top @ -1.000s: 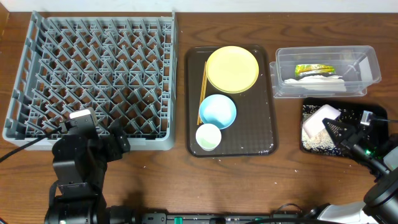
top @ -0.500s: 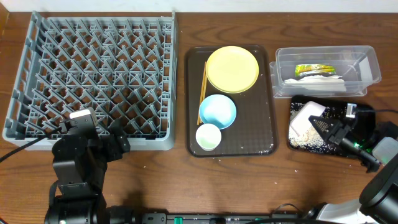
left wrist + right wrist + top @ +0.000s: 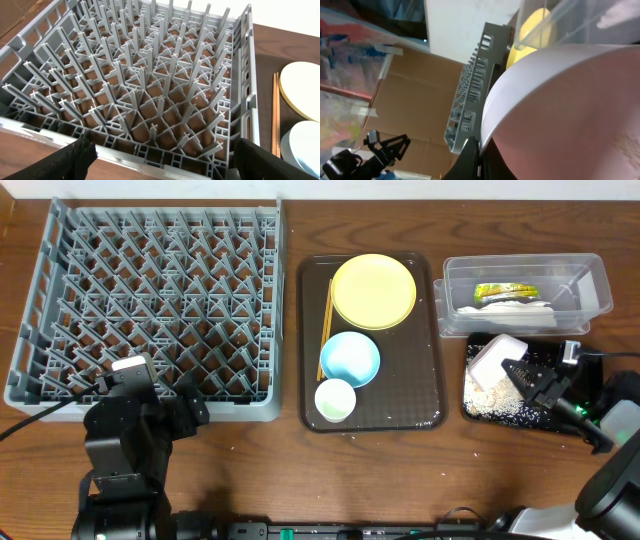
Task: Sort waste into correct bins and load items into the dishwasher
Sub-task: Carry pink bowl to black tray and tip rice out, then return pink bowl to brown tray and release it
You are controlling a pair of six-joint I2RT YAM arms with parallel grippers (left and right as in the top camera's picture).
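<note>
Rack (image 3: 30,370) empty; my left gripper (image 3: 165,157) hangs wide open at its near wall. Plate (image 3: 373,291), chopsticks (image 3: 325,330), blue bowl (image 3: 349,359) and cup (image 3: 335,400) sit on the brown tray (image 3: 410,405), none loaded yet. Wrapper (image 3: 505,292) and paper (image 3: 520,308) lie in the tub (image 3: 590,280). My right gripper (image 3: 522,375) pinches the white bowl (image 3: 495,358) by its rim, tipped over the black tray (image 3: 470,415), with rice (image 3: 480,402) in it.
</note>
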